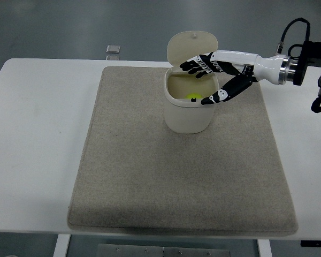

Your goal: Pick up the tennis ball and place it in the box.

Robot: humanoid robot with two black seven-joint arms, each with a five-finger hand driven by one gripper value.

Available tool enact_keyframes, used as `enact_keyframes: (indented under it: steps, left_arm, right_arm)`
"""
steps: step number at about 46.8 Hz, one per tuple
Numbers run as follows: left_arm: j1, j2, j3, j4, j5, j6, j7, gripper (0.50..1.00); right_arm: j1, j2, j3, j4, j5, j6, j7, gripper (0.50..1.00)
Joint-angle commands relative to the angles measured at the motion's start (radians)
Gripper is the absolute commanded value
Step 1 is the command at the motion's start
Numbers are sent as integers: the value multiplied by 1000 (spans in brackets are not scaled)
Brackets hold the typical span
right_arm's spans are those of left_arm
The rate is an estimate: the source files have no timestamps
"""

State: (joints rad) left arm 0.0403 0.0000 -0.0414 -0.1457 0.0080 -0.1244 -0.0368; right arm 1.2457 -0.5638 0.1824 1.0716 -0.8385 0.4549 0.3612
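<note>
While the tennis ball (193, 97) is lying down inside the box (189, 114), only a small yellow-green patch of it is showing to me past the rim. That cream box is standing upright on the grey mat (182, 160), its hinged lid (192, 45) tilting open at the back. I am seeing my right hand (214, 80) hovering over the box's opening, its fingers (195, 65) spreading wide and holding nothing, the thumb reaching along the near right rim. No brand or writing is showing legibly on the ball or box. Beyond the mat, a small clear object (113, 49) is sitting near the white tabletop's (37, 139) far edge.
</note>
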Motion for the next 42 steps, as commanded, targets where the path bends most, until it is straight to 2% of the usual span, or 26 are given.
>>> enact_keyframes:
  steps: [1,6,10,17,34,42]
  left_arm:
    - [0,0,0,0,1,0,0,996]
    - [0,0,0,0,0,0,0,996]
    - [0,0,0,0,0,-1,0,996]
    - [0,0,0,0,0,0,0,996]
    - [0,0,0,0,1,-1,0,996]
    - [0,0,0,0,1,0,0,996]
  right_arm:
    - [0,-31,2,2,39,24,-1,893]
    - [-3,-54,2,1,87,56,-1,895]
    - [-11,-74,0,-2,140,56,-2,893]
    - [-49,-81,2,-24,248,38,-50,895]
    - [-117,-58,2,-153,436,-33,-56,893]
    - [-149,-16,2,-209,519,-73,-68,893]
